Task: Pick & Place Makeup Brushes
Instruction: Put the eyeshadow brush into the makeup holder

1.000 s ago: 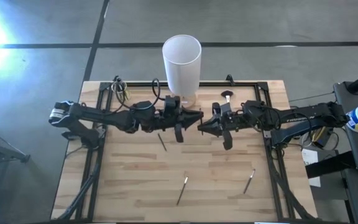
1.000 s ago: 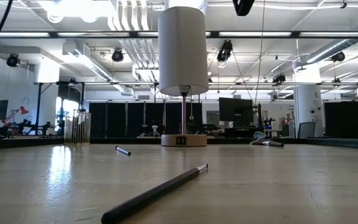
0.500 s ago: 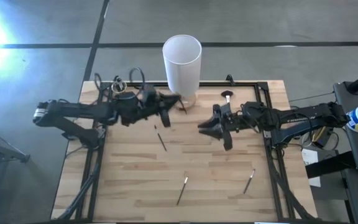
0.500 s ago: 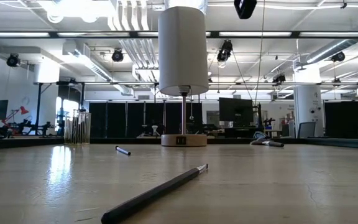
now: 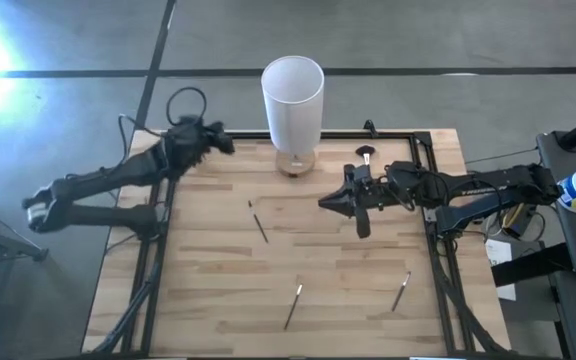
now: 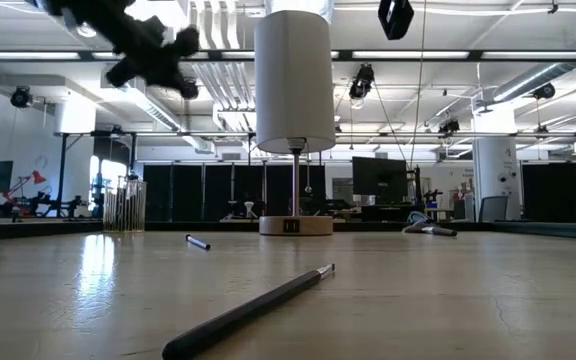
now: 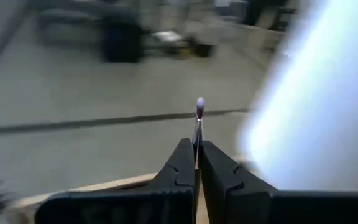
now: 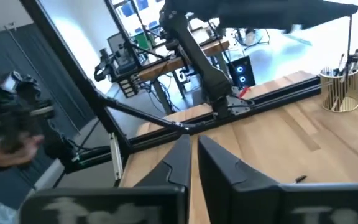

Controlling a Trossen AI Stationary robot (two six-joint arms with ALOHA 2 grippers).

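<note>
We take the tall white cylinder (image 5: 292, 100) as landmark. Left of it, the left gripper (image 7: 197, 163) is clamped on a makeup brush (image 7: 199, 121) pointing straight out from the fingertips. Right of it, the right gripper (image 5: 328, 201) hovers, fingers closed, empty. Three brushes (image 5: 294, 304) lie in front, long axes roughly front-to-back

2 arms of dark, matte, slender jointed links. Left arm (image 5: 108, 180): black cable loop at the wrist, pale band at the elbow. Right arm (image 5: 468, 187): bundled black cabling along the links. Fingers (image 8: 166, 168) are black, tapered, flat-faced wedges.
</note>
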